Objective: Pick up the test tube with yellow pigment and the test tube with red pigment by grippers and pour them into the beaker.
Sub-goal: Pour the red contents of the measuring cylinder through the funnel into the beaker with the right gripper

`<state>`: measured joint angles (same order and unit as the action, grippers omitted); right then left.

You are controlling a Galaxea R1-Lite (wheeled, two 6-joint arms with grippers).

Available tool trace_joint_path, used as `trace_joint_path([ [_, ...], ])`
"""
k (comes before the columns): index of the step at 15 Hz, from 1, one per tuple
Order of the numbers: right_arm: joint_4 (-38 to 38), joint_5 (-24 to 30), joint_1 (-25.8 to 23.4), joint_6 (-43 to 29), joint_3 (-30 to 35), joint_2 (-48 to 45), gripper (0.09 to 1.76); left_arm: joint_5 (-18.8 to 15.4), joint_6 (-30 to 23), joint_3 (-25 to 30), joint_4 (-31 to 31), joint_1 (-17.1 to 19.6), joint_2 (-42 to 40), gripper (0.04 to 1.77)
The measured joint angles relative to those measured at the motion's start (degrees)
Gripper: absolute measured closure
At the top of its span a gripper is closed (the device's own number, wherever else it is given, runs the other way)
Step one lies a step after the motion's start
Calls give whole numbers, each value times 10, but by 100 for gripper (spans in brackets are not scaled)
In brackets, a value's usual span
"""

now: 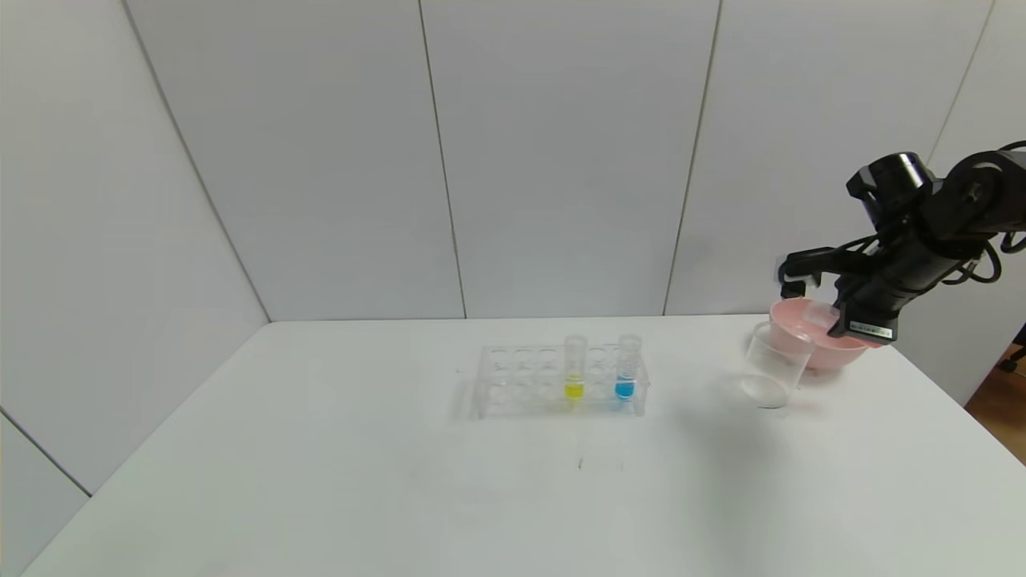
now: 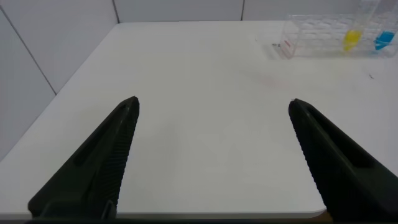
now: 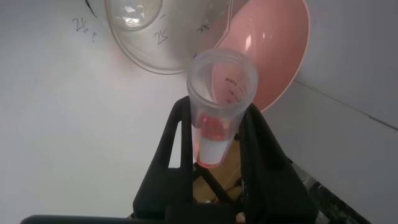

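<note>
In the right wrist view my right gripper (image 3: 214, 127) is shut on the test tube with red pigment (image 3: 221, 87). The tube is tilted, its open mouth toward the clear beaker (image 3: 158, 31), and a little red liquid sits low inside it. In the head view this gripper (image 1: 842, 316) hangs at the far right, above the beaker (image 1: 773, 365). The test tube with yellow pigment (image 1: 574, 370) stands upright in the clear rack (image 1: 521, 381). My left gripper (image 2: 213, 106) is open over bare table with nothing between its fingers; the head view does not show it.
A pink bowl (image 1: 838, 351) stands right behind the beaker, touching or nearly touching it. A tube with blue liquid (image 1: 626, 370) stands in the rack beside the yellow one. The table's right edge runs close to the bowl. White wall panels close off the back.
</note>
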<state>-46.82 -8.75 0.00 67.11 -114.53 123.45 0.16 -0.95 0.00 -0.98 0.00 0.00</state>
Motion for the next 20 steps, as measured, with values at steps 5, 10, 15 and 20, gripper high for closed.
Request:
trace_joint_path([
  [5, 1, -19, 10, 4, -1, 2, 135, 0, 0, 0, 0, 0, 0, 9],
  [10, 2, -37, 12, 15, -1, 3, 135, 0, 0, 0, 0, 0, 0, 9],
  [15, 13, -67, 18, 25, -1, 6, 135, 0, 0, 0, 0, 0, 0, 9],
  [20, 15, -96, 22, 39, -1, 8, 135, 0, 0, 0, 0, 0, 0, 9],
])
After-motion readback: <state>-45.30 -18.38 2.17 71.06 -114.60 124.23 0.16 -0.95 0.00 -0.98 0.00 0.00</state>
